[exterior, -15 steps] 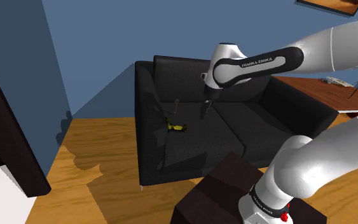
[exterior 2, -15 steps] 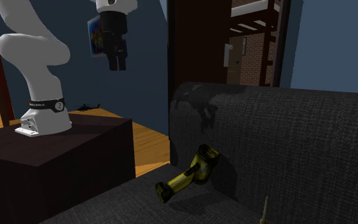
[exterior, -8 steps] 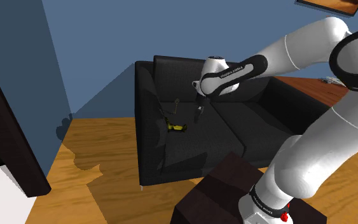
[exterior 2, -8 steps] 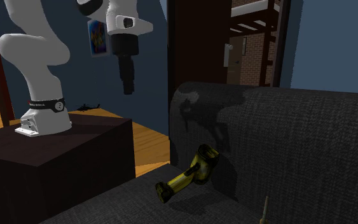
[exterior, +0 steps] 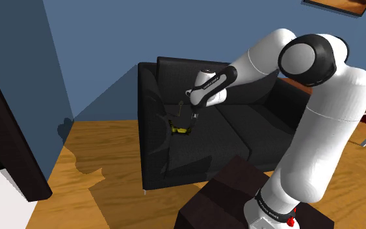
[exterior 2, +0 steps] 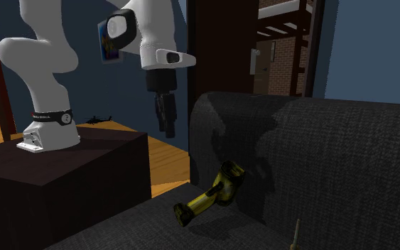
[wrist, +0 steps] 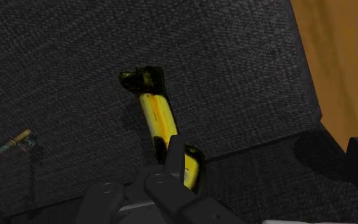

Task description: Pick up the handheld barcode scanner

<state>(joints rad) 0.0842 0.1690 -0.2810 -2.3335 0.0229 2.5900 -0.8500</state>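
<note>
The handheld barcode scanner (exterior: 182, 129) is yellow and black. It lies on the seat of a dark sofa (exterior: 240, 133), close to the armrest at the shoulder view's left. In the second exterior view the scanner (exterior 2: 211, 194) leans with its head against the sofa's armrest. My black gripper (exterior: 190, 119) hangs just above it, pointing down, and touches nothing. In the second exterior view the gripper (exterior 2: 168, 129) sits higher than the scanner and to its left. The wrist view has the scanner (wrist: 157, 116) lengthwise ahead of one finger (wrist: 174, 154). The fingers stand apart and open.
A thin stick-like object (exterior: 181, 104) lies on the seat behind the scanner, also beside it in the wrist view (wrist: 6, 147). The dark stand box (exterior 2: 63, 170) sits in front of the sofa. Wood floor (exterior: 97, 182), a blue wall and a dark door frame (exterior: 12, 143) lie at the shoulder view's left.
The arm has swung towards the shoulder view's left and lowered. The gripper has come down from high above the sofa to just over the scanner. The fingers have stayed open.
</note>
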